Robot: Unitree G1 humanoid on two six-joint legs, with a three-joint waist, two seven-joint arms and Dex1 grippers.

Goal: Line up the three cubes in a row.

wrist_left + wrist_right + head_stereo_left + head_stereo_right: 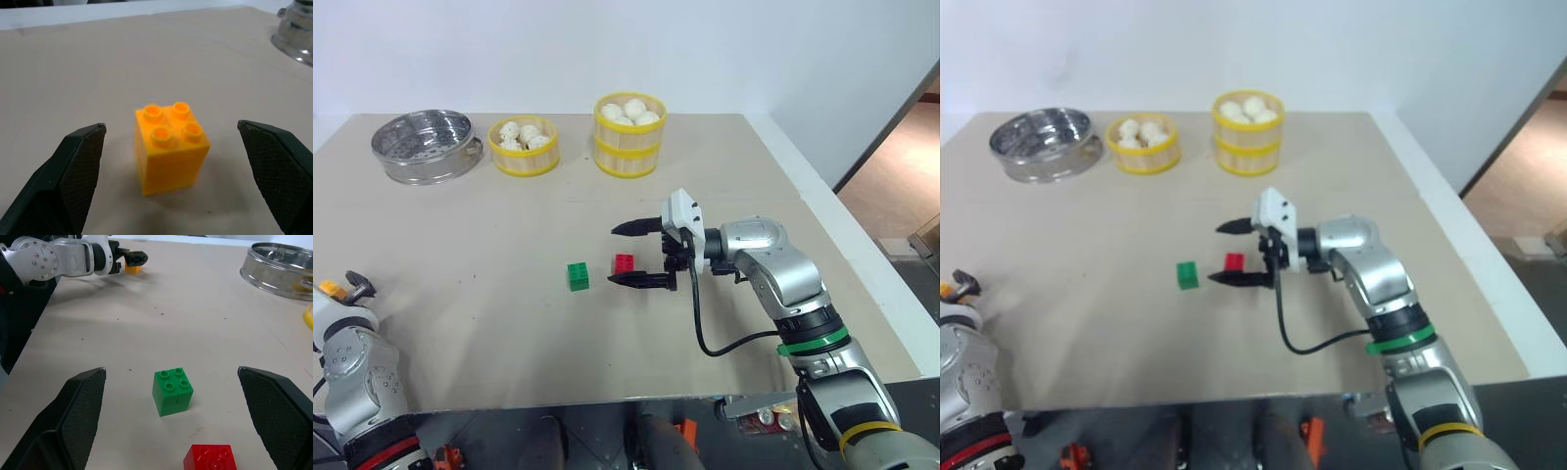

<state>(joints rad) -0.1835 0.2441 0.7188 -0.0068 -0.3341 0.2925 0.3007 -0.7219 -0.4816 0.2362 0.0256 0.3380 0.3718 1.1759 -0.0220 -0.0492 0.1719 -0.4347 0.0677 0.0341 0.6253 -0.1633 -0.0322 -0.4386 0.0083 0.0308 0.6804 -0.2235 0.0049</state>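
Cubes not yet in a row
Left gripper [171, 142] gapes around orange-yellow cube [171, 147] — right gripper [631, 255], jaws wide, beside red cube [624, 263], green cube [578, 276] close by.

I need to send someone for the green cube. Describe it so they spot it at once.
Start from the beige table and find the right tool, open near the middle. Below its fingers sits the red cube; the green cube stands just to that cube's left, apart from it. It is the only green studded block, far smaller than the baskets at the back.
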